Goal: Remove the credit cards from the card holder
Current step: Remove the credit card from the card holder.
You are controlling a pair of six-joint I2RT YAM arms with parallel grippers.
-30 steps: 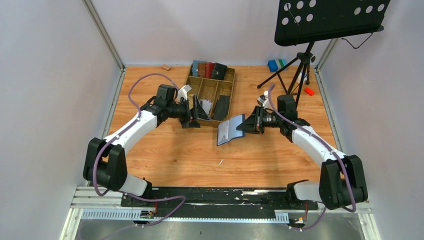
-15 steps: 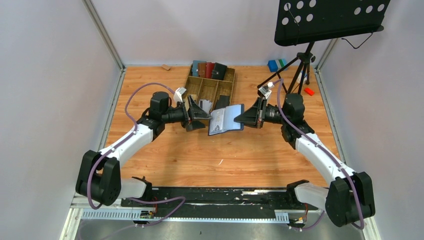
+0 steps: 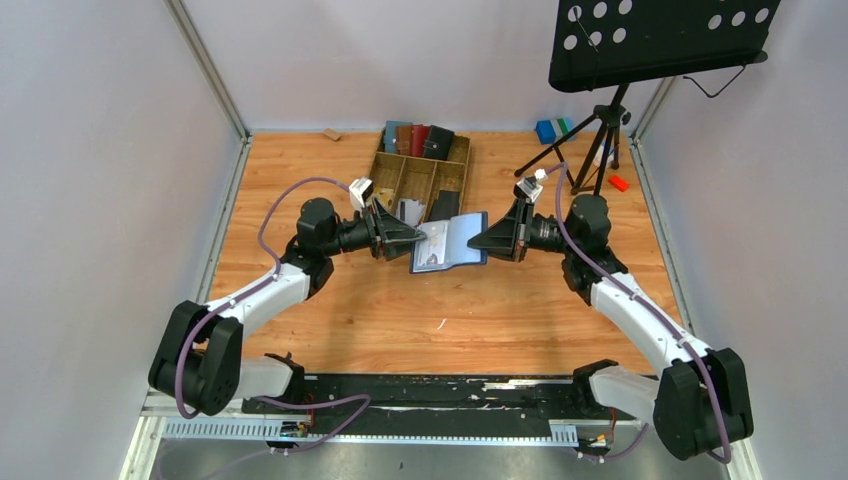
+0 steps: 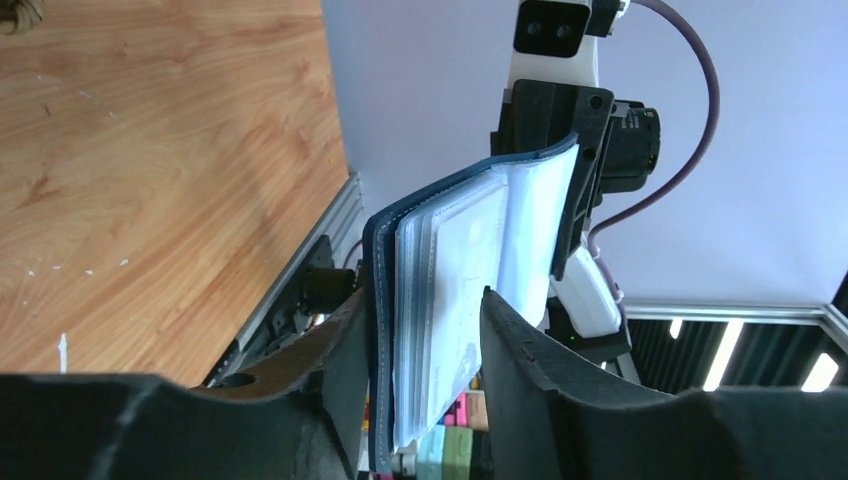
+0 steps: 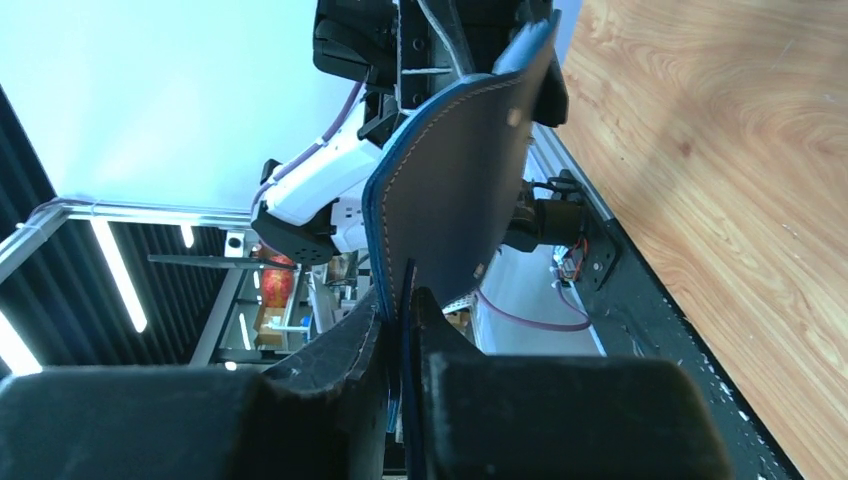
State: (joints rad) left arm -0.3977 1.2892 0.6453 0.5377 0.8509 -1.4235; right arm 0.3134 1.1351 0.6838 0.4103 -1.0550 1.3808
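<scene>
The navy-blue card holder [image 3: 448, 243] hangs open in the air in front of the wooden tray. My right gripper [image 3: 478, 240] is shut on its right edge, and in the right wrist view that gripper [image 5: 400, 297] pinches the dark cover [image 5: 450, 180]. My left gripper [image 3: 415, 236] reaches the holder's left half. In the left wrist view its jaws [image 4: 422, 295] straddle the navy cover [image 4: 378, 300] and the clear sleeves. One finger lies against the cover, and a small gap shows at the other. Pale credit cards [image 4: 455, 250] sit inside the sleeves.
A compartmented wooden tray [image 3: 392, 177] stands behind the holder, with a dark holder [image 3: 443, 205] and a pale card-like piece [image 3: 407, 210] in it. Blue, brown, red and black holders [image 3: 415, 138] line its far end. A music stand's tripod [image 3: 600, 135] stands at the back right.
Both arms came together at mid-table. The right gripper raised the holder and turned it open-side up. The left gripper left the tray, reached the holder's left half, and its jaws narrowed.
</scene>
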